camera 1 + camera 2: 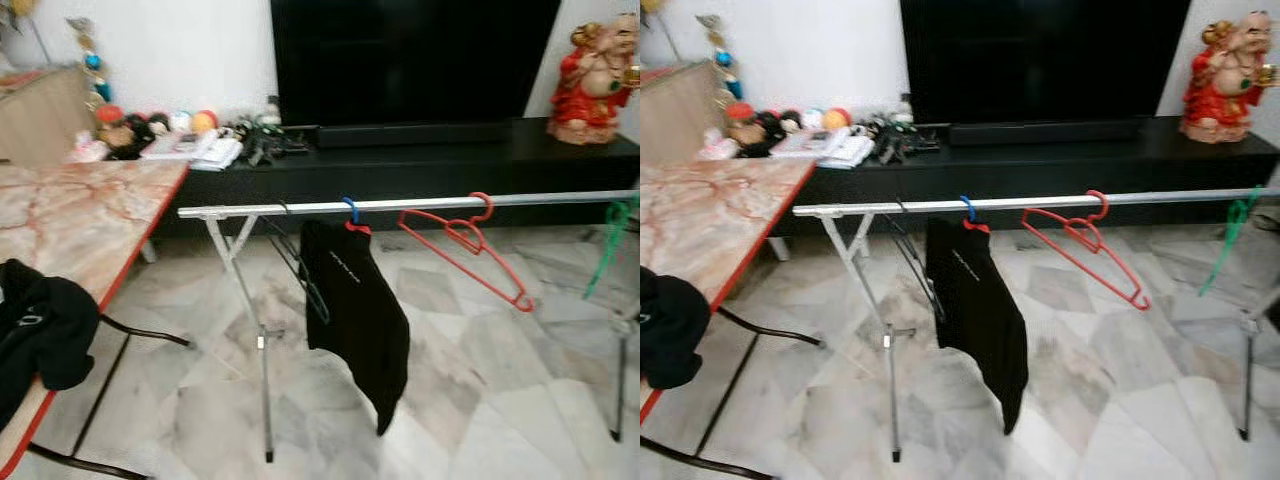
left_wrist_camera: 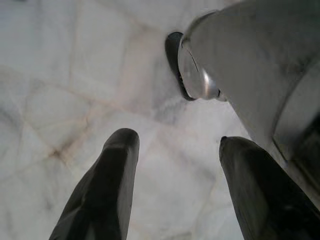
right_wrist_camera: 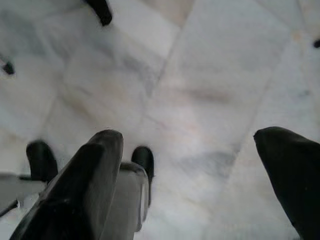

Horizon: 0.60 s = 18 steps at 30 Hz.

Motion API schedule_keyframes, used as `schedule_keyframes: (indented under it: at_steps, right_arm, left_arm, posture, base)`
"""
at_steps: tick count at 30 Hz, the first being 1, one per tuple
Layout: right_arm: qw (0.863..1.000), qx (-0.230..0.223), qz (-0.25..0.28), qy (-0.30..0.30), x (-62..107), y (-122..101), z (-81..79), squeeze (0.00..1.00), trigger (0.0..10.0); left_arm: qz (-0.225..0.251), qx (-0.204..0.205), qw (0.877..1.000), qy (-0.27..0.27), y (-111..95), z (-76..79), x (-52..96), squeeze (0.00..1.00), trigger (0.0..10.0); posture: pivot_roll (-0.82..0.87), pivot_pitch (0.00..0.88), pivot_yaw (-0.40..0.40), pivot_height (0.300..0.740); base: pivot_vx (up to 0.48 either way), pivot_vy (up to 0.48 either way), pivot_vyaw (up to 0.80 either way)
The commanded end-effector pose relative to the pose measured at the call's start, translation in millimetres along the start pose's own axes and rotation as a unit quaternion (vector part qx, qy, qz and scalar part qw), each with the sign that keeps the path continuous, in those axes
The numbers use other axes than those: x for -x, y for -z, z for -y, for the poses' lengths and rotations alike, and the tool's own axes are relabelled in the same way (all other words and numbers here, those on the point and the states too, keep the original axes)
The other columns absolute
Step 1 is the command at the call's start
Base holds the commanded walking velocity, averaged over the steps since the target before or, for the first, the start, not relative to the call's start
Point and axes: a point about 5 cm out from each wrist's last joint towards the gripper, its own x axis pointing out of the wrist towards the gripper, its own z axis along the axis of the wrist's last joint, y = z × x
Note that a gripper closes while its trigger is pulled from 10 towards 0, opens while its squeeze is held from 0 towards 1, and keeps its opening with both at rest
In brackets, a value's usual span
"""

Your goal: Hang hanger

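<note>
While both jaws hang spread and empty over the floor (image 3: 200,100), the red hanger (image 1: 465,245) sits hooked on the rail (image 1: 420,204) at centre right, tilted; a careless reach could knock it off.

left end effector (image 2: 172,185) hanging idle, fingers apart; right end effector (image 3: 190,185) likewise
</note>
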Motion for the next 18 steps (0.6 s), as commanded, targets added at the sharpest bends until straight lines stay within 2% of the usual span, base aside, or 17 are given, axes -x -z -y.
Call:
schedule_keyframes:
  at_steps: [1,5,11,18]
  right_arm:
    - [1.0,-0.002,0.014,-0.002,-0.9,-7.8,1.7,0.0,10.0]
    - [1.0,-0.01,0.02,0.0,-1.4,-14.1,6.9,0.0,10.0]
    - [1.0,-0.016,0.016,-0.002,-1.5,-11.9,4.2,0.0,10.0]
    - [1.0,-0.011,-0.002,-0.009,-0.7,2.2,-16.4,0.0,10.0]
  left_arm:
    - [-0.007,0.004,1.0,-0.002,4.8,-1.5,0.9,0.0,10.0]
    - [0.001,0.001,1.0,-0.006,-0.3,-5.2,1.1,0.0,10.0]
    - [-0.001,-0.011,1.0,-0.007,-3.7,-9.3,1.6,0.0,10.0]
    - [0.002,-0.019,1.0,-0.006,-5.6,-9.2,1.4,0.0,10.0]
  posture:
    - [0.1,0.027,0.01,0.74]
    - [0.1,0.018,0.016,0.74]
    - [0.08,0.01,0.038,0.74]
    - [0.08,0.009,0.042,0.74]
  base:
    - [0.0,0.0,0.0]
    - [0.0,0.0,0.0]
    - [0.0,0.0,-0.76]
    - [0.0,0.0,-0.74]
